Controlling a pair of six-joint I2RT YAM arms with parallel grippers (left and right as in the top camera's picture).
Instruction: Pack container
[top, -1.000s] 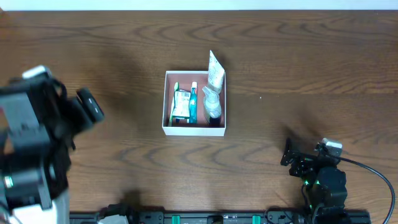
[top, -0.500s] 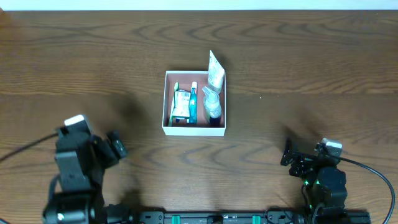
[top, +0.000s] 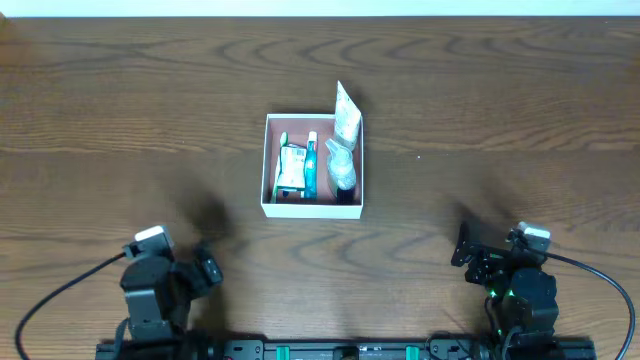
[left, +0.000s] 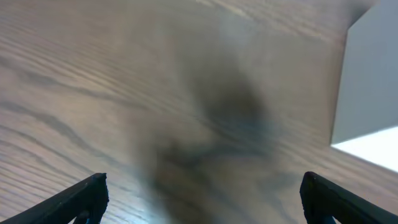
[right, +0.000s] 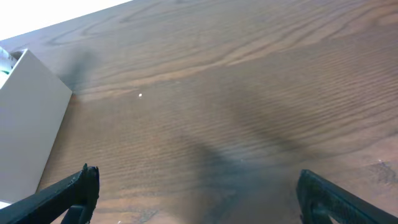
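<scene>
**Toiletries sit packed in a box at mid-table while both arms sit low at the near edge.** A square white container (top: 311, 208) with a reddish-brown inside sits on the wooden table (top: 520, 90). It is about midway between the left and right edges and somewhat nearer the far edge than the near one.

Inside it, a green-and-white packet (top: 291, 168) lies along the left wall with a slim blue item (top: 312, 165) just beside it. A clear bottle (top: 343, 168) with a dark end takes the right side. A pale sachet (top: 347, 108) stands at the box's far right corner, its top poking above the rim.

Both arms sit low at the near edge of the table, well apart from the container. The left tool (top: 206, 270) is toward the near left corner. Its fingers (left: 87, 194) are spread wide over bare wood and a dark shadow (that wrist's view is blurred), and a white wall of the box shows at the right.

The right tool (top: 463, 246) is toward the near right corner, likewise spread open. Its fingers (right: 74, 190) frame bare table, with the box's white side at the left of its wrist view. A tiny white speck (top: 418, 155) lies on the wood to the right of the container.
</scene>
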